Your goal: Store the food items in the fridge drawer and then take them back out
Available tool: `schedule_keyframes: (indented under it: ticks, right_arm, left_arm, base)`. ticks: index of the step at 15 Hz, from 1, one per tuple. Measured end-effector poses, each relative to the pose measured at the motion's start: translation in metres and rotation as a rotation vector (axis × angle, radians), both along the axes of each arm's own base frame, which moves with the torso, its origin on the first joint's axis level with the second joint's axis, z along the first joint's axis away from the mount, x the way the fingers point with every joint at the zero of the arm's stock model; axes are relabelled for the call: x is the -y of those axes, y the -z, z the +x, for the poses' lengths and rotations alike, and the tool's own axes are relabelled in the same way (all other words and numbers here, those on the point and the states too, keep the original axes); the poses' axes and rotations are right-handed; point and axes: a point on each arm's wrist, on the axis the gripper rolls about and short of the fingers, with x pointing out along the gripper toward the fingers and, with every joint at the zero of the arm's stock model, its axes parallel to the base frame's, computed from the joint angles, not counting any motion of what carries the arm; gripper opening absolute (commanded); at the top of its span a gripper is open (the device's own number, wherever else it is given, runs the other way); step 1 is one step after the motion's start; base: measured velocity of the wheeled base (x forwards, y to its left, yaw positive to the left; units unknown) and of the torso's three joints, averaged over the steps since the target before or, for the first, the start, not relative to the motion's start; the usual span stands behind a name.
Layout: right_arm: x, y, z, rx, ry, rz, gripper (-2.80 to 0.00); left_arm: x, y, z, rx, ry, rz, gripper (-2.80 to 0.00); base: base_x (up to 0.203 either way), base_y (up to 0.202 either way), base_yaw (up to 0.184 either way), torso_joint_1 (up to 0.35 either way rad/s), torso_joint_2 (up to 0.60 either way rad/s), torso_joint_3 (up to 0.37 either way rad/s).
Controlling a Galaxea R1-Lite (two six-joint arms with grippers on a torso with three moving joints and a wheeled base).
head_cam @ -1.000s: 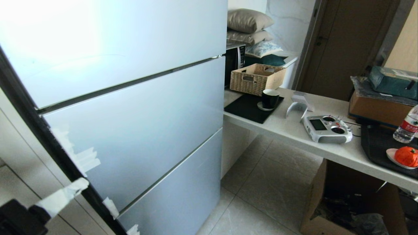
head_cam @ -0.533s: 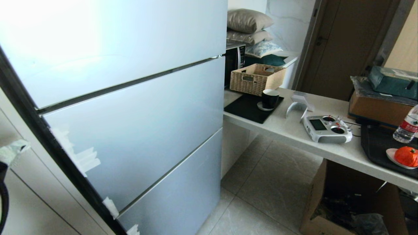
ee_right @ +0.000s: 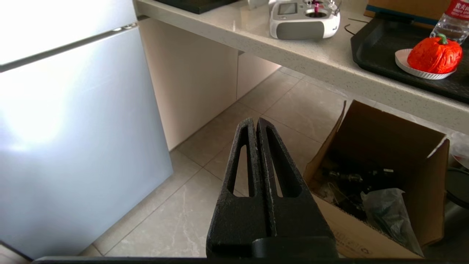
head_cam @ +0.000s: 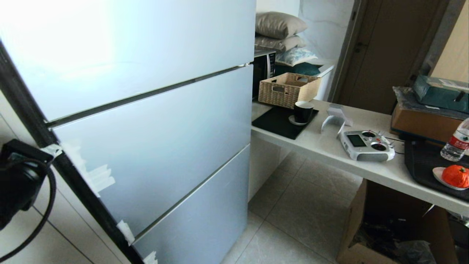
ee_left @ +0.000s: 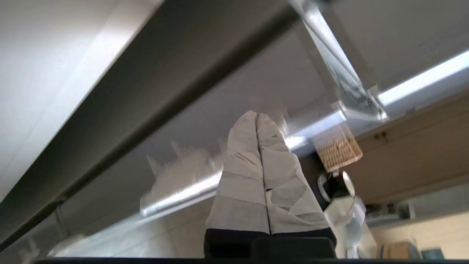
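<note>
Room: a kitchen corner is shown, with grey floor tiles [head_cam: 304,205], a brown door [head_cam: 388,47] at the back and a pale counter [head_cam: 329,146] running along the right.
Fridge: a pale blue-grey fridge [head_cam: 154,121] fills the left half of the head view; all its front panels are seen closed, split by two dark seams, and scraps of white tape [head_cam: 95,176] are stuck along its black left edge.
Drawer: no fridge drawer is seen from any view, as the panels are closed.
Food: one orange-red ribbed food item [head_cam: 455,175] is seen on a small white plate [head_cam: 438,175], which lies on a black tray [head_cam: 421,161] at the right end of the counter, well apart from the fridge.
Bottle: a water bottle [head_cam: 456,143] is stood just behind the plate.
Counter things: a wicker basket [head_cam: 287,88], a dark cup [head_cam: 303,111] on a black mat [head_cam: 274,123], and a grey remote controller [head_cam: 366,145] are laid out along it.
Under counter: an open cardboard box [head_cam: 370,234] is seen on the floor.
Left gripper [ee_left: 257,119]: it is held at the fridge's black left edge, level with the upper seam; its tape-wrapped fingers [ee_left: 242,172] are pressed together, clenched on nothing.
Right gripper [ee_right: 255,123]: it is hung low over the floor between fridge and box; its black fingers [ee_right: 240,172] are clenched with nothing between them.
</note>
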Motion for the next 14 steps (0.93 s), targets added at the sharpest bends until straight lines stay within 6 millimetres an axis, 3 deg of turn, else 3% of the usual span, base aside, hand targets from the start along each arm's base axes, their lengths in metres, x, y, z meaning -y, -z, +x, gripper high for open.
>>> schedule_keyframes:
  ticks: [4, 14]
  right_arm:
    - [0.0, 0.0, 0.0, 0.0, 0.0, 0.0, -2.8]
    - [0.0, 0.0, 0.0, 0.0, 0.0, 0.0, -2.8]
  left_arm:
    - [0.006, 0.006, 0.004, -0.015, 0.088, -0.016, -2.8]
    - [0.027, 0.032, -0.027, -0.083, 0.279, 0.002, -2.8]
  base:
    - [0.0, 0.0, 0.0, 0.0, 0.0, 0.0]
    - [0.0, 0.0, 0.0, 0.0, 0.0, 0.0]
